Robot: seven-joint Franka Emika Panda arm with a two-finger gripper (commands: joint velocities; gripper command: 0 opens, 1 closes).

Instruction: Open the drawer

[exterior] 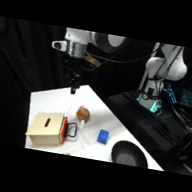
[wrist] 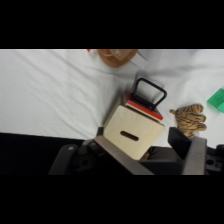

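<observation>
The small light-wood box (exterior: 45,128) stands near the table's front left, with a slot in its top. Its drawer (exterior: 64,128) shows a red-orange front that stands slightly out from the box, and a black loop handle (exterior: 71,130) points right. My gripper (exterior: 73,87) hangs high over the far end of the table, well apart from the box. In the wrist view the box (wrist: 132,132) lies below and between my fingers (wrist: 192,152), with the drawer front (wrist: 145,107) and handle (wrist: 149,92) beyond it. The gripper (wrist: 155,155) is open and holds nothing.
A brown ball (exterior: 83,114) sits just behind the handle and a small blue cube (exterior: 103,136) to its right. A black bowl (exterior: 130,154) is at the front right. A striped toy (wrist: 190,119) lies beside the box. The arm's base (exterior: 161,69) and black equipment stand at the right.
</observation>
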